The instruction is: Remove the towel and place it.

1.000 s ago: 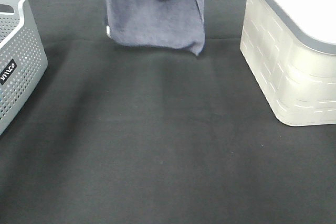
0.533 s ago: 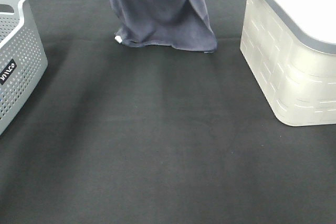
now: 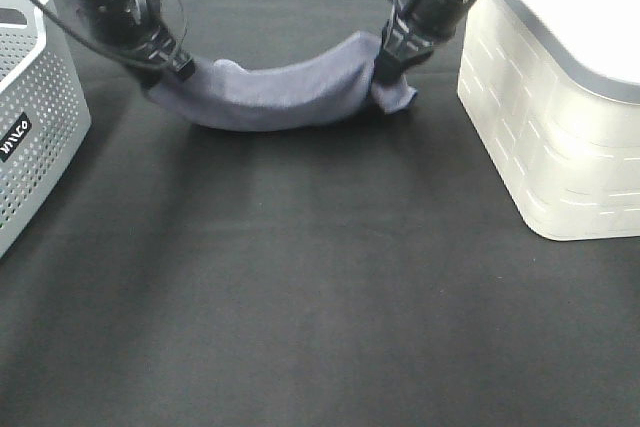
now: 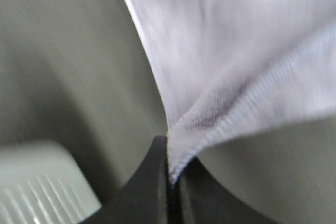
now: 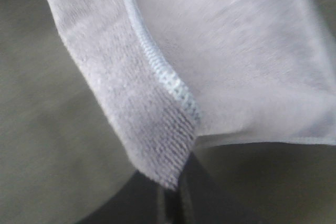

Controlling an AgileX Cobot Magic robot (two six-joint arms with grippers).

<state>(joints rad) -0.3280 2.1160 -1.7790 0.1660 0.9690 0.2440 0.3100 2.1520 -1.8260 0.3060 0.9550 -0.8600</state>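
The bluish-grey towel [image 3: 285,95] hangs in a sagging band between my two grippers, low over the black table at the back middle. My left gripper [image 3: 183,66] is shut on its left end and my right gripper [image 3: 385,65] is shut on its right end. A loose corner droops past the right gripper. In the left wrist view the towel [image 4: 236,66] runs out from the closed black fingers [image 4: 152,182]. In the right wrist view a hemmed corner of the towel [image 5: 173,82] is pinched between the shut fingers [image 5: 157,203].
A grey perforated basket [image 3: 35,117] stands at the left edge. A white lidded basket [image 3: 560,117] stands at the right, close to the right arm. The black cloth-covered table [image 3: 320,297] stretches toward the front.
The towel, hanging high as a tall drape earlier, has come down; both arms have dropped into view and spread apart, and the towel now sags low over the table.
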